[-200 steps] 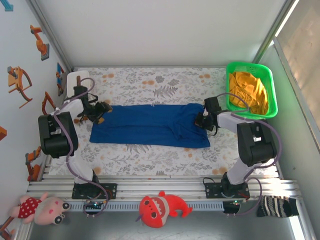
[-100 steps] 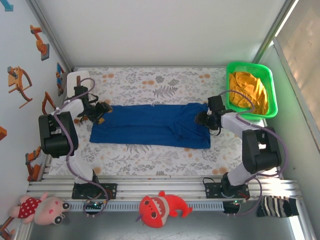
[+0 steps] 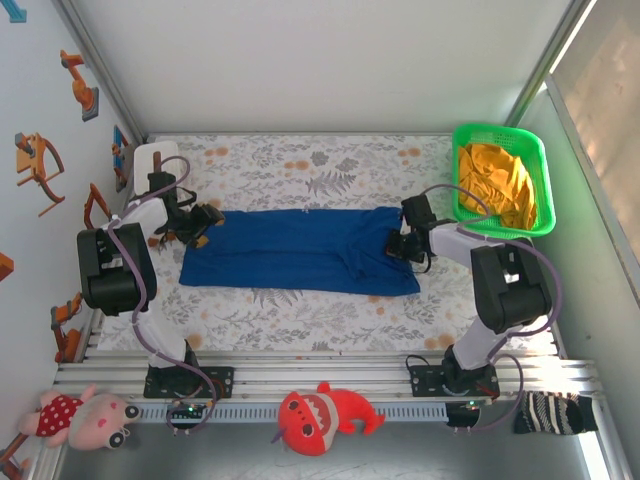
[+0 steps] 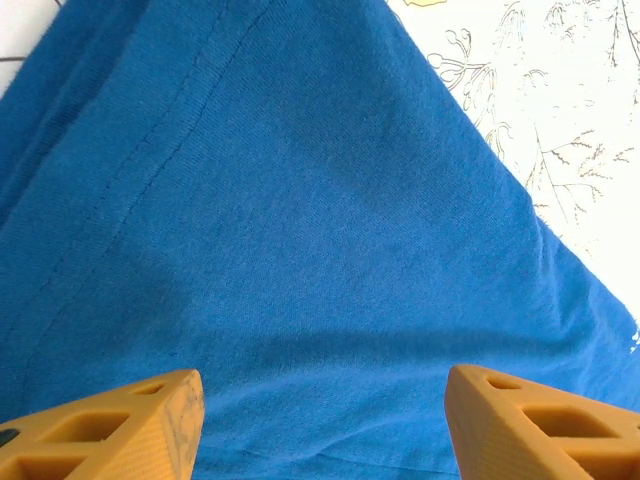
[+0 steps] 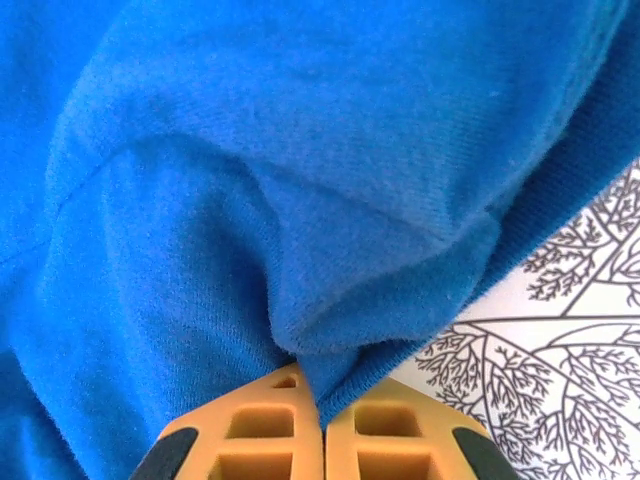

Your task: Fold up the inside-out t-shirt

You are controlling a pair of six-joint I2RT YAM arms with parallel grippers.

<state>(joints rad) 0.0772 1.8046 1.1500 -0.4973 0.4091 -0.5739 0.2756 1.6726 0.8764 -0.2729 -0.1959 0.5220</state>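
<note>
Floral bench [image 3: 300,165] underneath. Nudged right jaws back leftward since earlier, pinched tight on right edge of inside-out t-shirt [image 3: 290,250]. Left jaws parted, empty. Spread flat mid-frame, royal blue, seams showing.

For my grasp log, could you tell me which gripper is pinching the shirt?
The right gripper, shut on the t-shirt; the left gripper hovers open.

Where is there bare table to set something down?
Two bare strips of table: one between the shirt and the back wall, one between the shirt and the rail. Crowded at both shirt ends: left gripper open over it, right gripper shut on it near the basket.
</note>
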